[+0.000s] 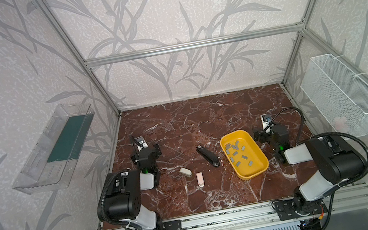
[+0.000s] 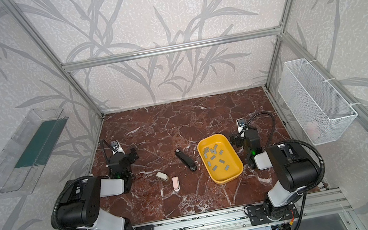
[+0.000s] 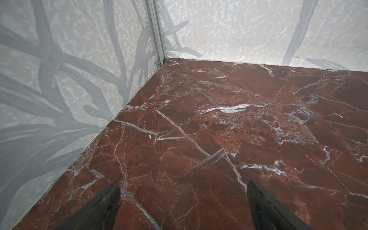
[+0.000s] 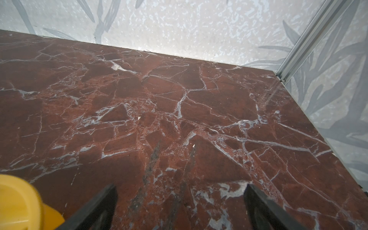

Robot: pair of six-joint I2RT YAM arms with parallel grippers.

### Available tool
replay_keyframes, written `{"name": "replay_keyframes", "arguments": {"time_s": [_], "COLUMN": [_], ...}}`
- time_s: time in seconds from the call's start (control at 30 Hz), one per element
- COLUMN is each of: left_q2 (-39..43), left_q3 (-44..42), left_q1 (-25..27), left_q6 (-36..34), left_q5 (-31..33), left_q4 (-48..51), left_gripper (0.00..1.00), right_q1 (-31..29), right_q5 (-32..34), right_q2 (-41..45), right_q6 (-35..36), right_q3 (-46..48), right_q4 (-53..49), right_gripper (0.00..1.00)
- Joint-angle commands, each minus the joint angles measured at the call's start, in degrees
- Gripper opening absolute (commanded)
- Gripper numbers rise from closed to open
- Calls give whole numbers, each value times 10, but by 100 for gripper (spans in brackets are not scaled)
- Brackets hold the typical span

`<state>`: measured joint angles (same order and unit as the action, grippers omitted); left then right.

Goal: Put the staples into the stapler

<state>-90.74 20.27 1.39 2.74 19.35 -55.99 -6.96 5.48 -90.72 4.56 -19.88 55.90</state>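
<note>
My left tool [image 3: 183,186] and right tool [image 4: 180,188] stand apart, empty; my right wrist view crops the yellow tray [image 4: 18,201], missing its staples [image 1: 235,153].

Your left arm [image 1: 126,197] sits folded by the table's [image 1: 179,121] left edge, left gripper [image 3: 184,182] spread wide, empty; your right arm [image 1: 334,160] mirrors it by the right edge, right gripper [image 4: 180,185] likewise.

arms [image 1: 121,198] — black joints | white links | corrugated black cables [image 1: 366,152]

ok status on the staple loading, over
Left pincer open, right pincer open, both empty. Staples loose in yellow tray, black stapler beside it. Nothing in the way.
</note>
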Motion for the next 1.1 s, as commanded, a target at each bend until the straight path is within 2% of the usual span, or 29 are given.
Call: {"name": "replay_keyframes", "arguments": {"time_s": [0.0,0.23,0.3,0.4,0.43,0.5,0.53,0.57,0.63,0.73,0.83,0.87,0.97,1.07], "left_q2": [4,4,10,78,118,192,230,262,311,368,433,453,487,476], "left_q3": [6,6,2,22,38,69,86,96,97,90,116,132,185,283], "left_q1": [1,1,5,20,28,32,31,31,30,25,8,3,-3,-3], "left_q6": [1,1,0,-8,-9,60,112,148,186,177,338,386,392,386], "left_q5": [2,2,19,57,80,126,133,130,88,-57,-64,-84,-210,-261], "left_q4": [-7,-9,-14,73,132,258,333,383,437,456,559,597,566,579], "left_gripper": [99,99,99,99,99,99,99,99,99,99,99,99,99,99], "right_q1": [-3,-4,-5,-7,-7,-3,9,23,31,31,30,29,3,-54], "right_q5": [2,6,42,113,149,201,154,66,0,-40,-108,-137,-166,-139], "right_q2": [-2,0,30,159,212,305,336,355,370,360,353,355,360,354], "right_q6": [4,6,-6,-38,-83,-195,-181,-153,-162,-181,-203,-213,-233,-214], "right_q3": [-9,-1,10,-1,-14,-44,-43,-31,-25,-62,-109,-125,-182,-244], "right_q4": [16,33,29,-109,-196,-384,-409,-392,-383,-436,-477,-483,-521,-588], "right_gripper": [99,99,99,99,99,99,99,99,99,99,99,99,99,99]}}
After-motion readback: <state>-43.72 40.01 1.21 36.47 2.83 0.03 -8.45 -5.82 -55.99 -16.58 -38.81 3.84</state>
